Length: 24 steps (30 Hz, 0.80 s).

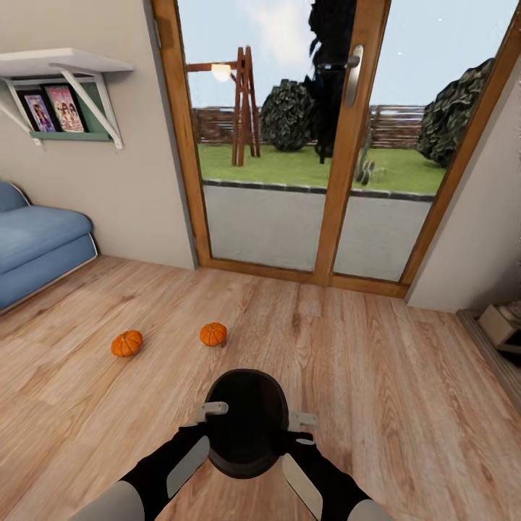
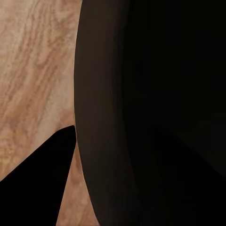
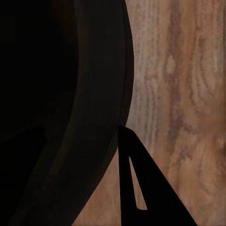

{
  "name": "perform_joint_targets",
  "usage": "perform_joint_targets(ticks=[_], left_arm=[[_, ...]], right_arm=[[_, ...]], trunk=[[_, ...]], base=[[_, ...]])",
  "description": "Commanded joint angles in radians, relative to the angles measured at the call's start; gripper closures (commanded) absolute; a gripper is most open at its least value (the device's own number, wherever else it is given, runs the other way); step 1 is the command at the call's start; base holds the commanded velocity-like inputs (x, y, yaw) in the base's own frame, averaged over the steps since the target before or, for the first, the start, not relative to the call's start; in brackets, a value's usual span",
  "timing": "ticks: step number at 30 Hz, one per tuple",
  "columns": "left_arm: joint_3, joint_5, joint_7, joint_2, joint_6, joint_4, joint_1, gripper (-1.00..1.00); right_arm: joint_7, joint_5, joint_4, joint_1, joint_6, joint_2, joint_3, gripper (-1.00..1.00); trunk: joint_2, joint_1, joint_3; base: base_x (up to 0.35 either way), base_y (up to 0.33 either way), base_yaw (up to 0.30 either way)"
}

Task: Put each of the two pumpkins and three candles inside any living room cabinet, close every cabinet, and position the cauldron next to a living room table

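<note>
Head view, left to right: sofa (image 1: 36, 246) at the left wall, two pumpkins on the floor (image 1: 405, 405), one (image 1: 126, 343) well left of centre, the other (image 1: 213, 333) just ahead of the cauldron (image 1: 246, 423). The cauldron sits low centre, between your two arms, with the glass door (image 1: 311, 145) beyond.

Left gripper (image 1: 205, 427) is on the cauldron's left rim; right gripper (image 1: 297, 428) is on its right rim. Each wrist view puts one dark finger outside the black wall, so both look clamped over the rim, though the inner fingers are lost in the dark.

No table in sight, so you likely still have to carry the cauldron there.

- Keep both grips level; a tilt could twist the pot out of one side.
- Move the arms as one, same spacing throughout.
- Turn the base slowly and steer clear of the near pumpkin.
- Whether the pot is off the floor, you can't tell from here.
</note>
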<state>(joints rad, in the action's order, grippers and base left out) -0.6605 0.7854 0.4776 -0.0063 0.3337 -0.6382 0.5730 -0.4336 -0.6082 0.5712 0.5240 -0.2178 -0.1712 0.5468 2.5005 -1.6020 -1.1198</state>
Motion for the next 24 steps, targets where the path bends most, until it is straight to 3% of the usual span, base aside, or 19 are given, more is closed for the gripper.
perform_joint_targets(ticks=[1,4,24], left_arm=[[-0.002,-0.006,0.009,0.002,0.005,-0.001,0.001,1.0],[-0.002,-0.007,0.009,0.002,0.005,-0.001,0.001,1.0],[-0.002,-0.007,0.009,0.001,0.005,-0.001,0.001,1.0]], right_arm=[[-0.007,-0.003,0.016,0.001,-0.001,0.001,0.004,1.0],[-0.007,-0.002,0.016,0.001,0.0,0.001,0.004,1.0],[-0.007,-0.002,0.016,0.001,0.001,0.001,0.004,1.0]], trunk=[[0.0,0.001,0.003],[-0.001,0.002,0.015],[-0.141,0.079,0.077]], base=[[0.0,0.0,0.0],[0.0,0.0,0.0],[0.0,0.0,0.0]])
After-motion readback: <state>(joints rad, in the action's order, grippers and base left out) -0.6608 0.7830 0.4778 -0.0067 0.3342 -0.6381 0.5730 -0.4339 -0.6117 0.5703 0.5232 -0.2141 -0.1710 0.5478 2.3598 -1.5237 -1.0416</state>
